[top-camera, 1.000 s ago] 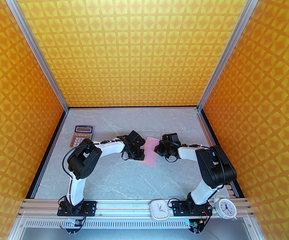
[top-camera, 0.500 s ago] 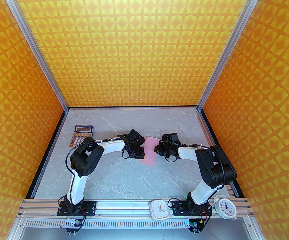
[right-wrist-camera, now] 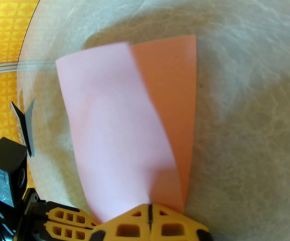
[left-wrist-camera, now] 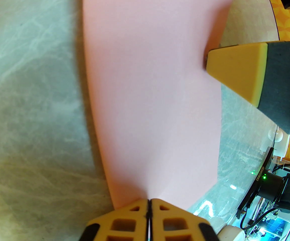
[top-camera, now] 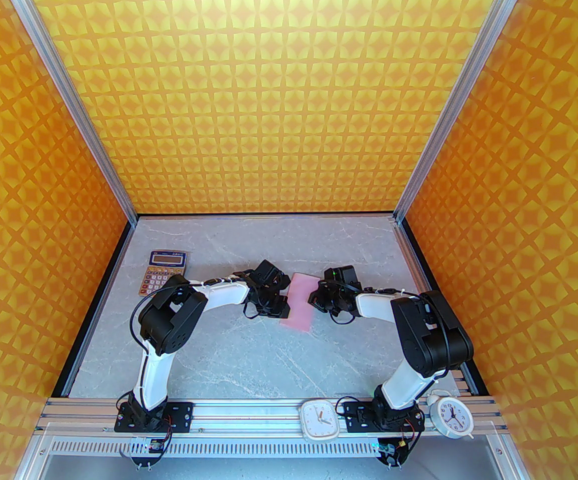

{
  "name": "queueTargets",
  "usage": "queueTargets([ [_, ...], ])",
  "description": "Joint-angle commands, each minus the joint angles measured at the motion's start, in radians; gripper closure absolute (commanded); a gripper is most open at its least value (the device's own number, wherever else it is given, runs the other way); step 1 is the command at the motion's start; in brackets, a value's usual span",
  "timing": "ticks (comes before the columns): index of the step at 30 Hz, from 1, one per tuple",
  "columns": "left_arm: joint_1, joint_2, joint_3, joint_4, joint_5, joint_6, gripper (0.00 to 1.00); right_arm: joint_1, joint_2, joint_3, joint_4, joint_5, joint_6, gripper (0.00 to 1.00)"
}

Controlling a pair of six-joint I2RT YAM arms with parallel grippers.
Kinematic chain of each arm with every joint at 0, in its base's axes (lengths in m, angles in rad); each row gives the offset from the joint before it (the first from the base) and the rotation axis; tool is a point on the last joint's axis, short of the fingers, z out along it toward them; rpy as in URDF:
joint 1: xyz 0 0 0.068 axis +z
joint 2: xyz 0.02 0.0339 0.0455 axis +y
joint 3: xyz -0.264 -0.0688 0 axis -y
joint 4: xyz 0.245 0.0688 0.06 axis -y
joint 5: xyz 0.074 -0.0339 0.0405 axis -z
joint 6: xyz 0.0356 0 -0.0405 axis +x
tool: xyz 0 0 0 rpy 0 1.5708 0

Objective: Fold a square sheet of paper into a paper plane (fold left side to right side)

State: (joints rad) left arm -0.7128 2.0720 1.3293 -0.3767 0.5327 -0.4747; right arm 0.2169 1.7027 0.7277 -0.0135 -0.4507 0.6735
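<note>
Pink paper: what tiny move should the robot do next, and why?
Probably lower the right pincer to flatten the pink paper: its top flap bulges up and misses the lower layer's edge, while the left pincer is shut on the other side.

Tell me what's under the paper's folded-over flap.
The paper's own lower layer, seen as a darker strip beside the flap. The rest of that layer is covered.

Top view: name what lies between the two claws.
The paper lies there, its edges meeting the left claw and the right claw; the top view shows it.
</note>
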Motion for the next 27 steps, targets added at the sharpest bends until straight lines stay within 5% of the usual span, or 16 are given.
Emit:
queueTargets([
  [1,0.033,-0.058,0.039,0.013,-0.008,-0.041,0.81,0.001,0.027,0.014,-0.102,0.067,-0.038,1.00],
  [18,0.088,0.089,0.278,0.022,0.009,-0.029,0.78,0.001,0.059,0.124,-0.186,0.043,-0.163,1.00],
  [27,0.108,0.063,0.262,0.041,0.008,-0.043,0.78,0.001,0.133,0.222,-0.231,-0.018,-0.234,1.00],
])
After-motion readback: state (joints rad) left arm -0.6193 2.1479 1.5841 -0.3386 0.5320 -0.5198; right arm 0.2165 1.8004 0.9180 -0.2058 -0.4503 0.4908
